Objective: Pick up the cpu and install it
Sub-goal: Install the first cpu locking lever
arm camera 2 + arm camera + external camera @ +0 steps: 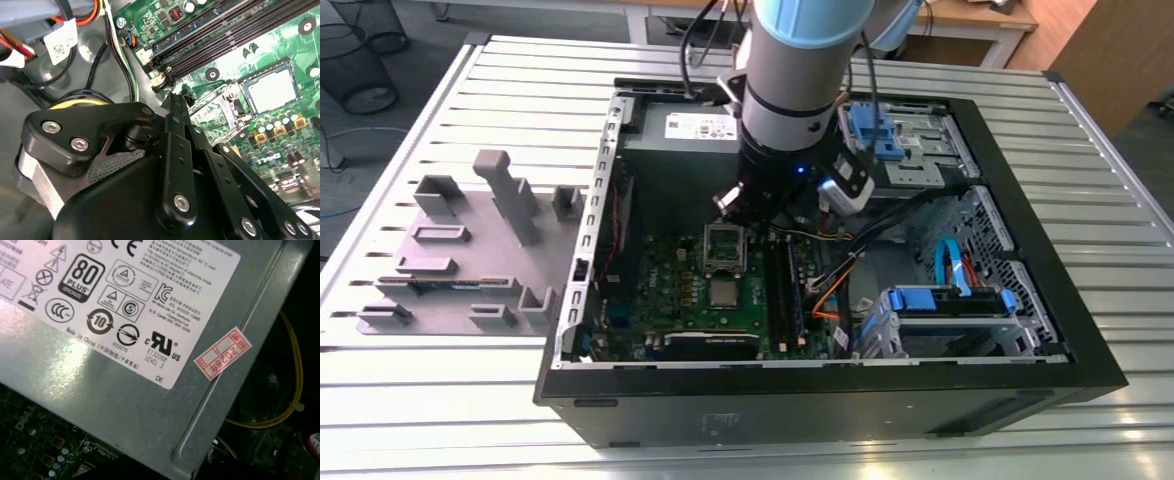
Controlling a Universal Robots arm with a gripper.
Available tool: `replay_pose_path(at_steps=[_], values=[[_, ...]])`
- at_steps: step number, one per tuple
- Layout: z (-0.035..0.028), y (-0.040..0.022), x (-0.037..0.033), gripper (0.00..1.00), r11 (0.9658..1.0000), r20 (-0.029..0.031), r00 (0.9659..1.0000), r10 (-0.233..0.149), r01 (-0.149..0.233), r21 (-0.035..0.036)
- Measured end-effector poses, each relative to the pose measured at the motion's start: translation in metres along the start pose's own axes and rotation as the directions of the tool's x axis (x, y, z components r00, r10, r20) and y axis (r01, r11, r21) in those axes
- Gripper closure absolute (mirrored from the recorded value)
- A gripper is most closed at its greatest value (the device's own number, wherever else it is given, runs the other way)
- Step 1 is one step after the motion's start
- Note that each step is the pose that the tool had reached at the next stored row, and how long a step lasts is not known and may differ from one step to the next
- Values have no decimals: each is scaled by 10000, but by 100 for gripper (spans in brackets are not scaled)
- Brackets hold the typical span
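Black tool [172, 100] over green board [234, 56], near cpu [272, 90], apart.

A big silver table [1115, 240] made of long metal strips holds two things. A black computer box [827, 402] lies flat in the middle, open on top. A grey plastic stand [454, 262] with little posts sits just beside it, on the exterior view's left.

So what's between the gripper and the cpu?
The dark metal socket frame lies between the gripper and the cpu, seen in the exterior view.
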State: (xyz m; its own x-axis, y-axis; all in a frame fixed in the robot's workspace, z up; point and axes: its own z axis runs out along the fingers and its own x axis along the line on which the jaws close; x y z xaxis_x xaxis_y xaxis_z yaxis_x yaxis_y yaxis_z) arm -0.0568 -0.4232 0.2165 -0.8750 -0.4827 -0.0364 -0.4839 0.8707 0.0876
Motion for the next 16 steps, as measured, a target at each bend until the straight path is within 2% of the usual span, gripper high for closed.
replay_pose_path(at_steps=[3,16], values=[[11,-2,-2,89,9993,-33,9993,-382,382,-15],[60,20,-32,89,9991,-38,9991,-417,417,-16]])
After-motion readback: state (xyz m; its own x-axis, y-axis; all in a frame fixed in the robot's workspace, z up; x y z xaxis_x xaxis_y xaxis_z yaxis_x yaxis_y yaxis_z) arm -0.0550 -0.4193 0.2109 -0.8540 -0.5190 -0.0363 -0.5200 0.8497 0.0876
